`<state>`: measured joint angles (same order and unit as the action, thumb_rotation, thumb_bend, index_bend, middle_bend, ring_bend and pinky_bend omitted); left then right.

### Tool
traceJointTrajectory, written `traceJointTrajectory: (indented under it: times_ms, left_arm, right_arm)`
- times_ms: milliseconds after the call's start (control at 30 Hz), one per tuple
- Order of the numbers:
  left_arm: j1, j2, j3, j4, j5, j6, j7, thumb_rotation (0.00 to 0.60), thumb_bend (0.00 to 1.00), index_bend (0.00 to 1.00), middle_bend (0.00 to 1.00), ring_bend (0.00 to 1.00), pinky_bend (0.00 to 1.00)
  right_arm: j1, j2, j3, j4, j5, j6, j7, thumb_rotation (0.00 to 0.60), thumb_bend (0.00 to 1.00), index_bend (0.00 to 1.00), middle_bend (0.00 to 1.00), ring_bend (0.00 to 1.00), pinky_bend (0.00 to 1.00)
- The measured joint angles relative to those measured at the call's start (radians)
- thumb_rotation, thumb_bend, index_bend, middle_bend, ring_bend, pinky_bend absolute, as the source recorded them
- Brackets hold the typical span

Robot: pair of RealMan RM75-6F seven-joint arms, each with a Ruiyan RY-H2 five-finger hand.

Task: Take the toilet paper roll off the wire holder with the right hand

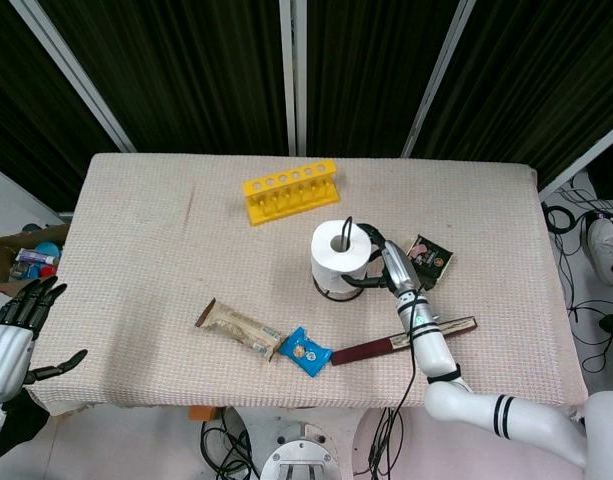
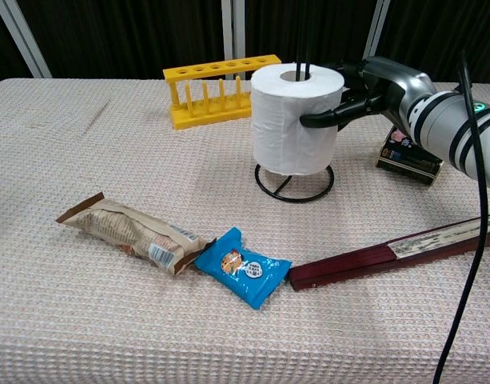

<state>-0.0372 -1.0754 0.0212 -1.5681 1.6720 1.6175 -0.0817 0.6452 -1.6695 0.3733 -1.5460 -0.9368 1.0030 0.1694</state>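
Right hand (image 2: 363, 94) wraps its fingers around the toilet roll (image 2: 296, 117), raised partway up the wire holder (image 2: 295, 183); left hand (image 1: 21, 318) hangs empty, fingers spread, far off

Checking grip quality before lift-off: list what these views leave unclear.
- Right hand contact with the white toilet paper roll: chest view, roll hides the far fingers; lifted or not, unclear.
- Black wire holder: head view, roll covers most of its base.
- Small dark packet: chest view, forearm cuts it off; print unreadable.
- Left hand: head view only, at the frame's edge.
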Motion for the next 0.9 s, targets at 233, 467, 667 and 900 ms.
traceJointTrajectory:
  times_ms: [233, 467, 667, 900]
  left_arm:
    - [-0.002, -0.002, 0.001, -0.004, 0.002, -0.005, 0.01, 0.442, 0.15, 0.1, 0.06, 0.06, 0.22]
    - [-0.004, -0.003, 0.001, -0.006, 0.0, -0.009, 0.016, 0.442, 0.15, 0.1, 0.06, 0.06, 0.22]
    - [-0.003, -0.002, 0.001, -0.004, -0.001, -0.008, 0.012, 0.44, 0.15, 0.1, 0.06, 0.06, 0.22]
    - [-0.004, -0.002, 0.0, -0.002, -0.002, -0.01, 0.008, 0.443, 0.16, 0.1, 0.06, 0.06, 0.22]
  right_arm:
    - [-0.043, 0.058, 0.032, -0.13, -0.143, 0.106, 0.065, 0.6, 0.21, 0.58, 0.49, 0.47, 0.49]
    - [-0.083, 0.135, 0.093, -0.292, -0.264, 0.214, 0.144, 0.6, 0.21, 0.58, 0.49, 0.47, 0.49]
    - [-0.13, 0.2, 0.126, -0.39, -0.361, 0.306, 0.226, 0.6, 0.21, 0.59, 0.49, 0.47, 0.49]
    - [-0.253, 0.295, 0.085, -0.378, -0.441, 0.431, 0.252, 0.6, 0.21, 0.59, 0.49, 0.47, 0.49]
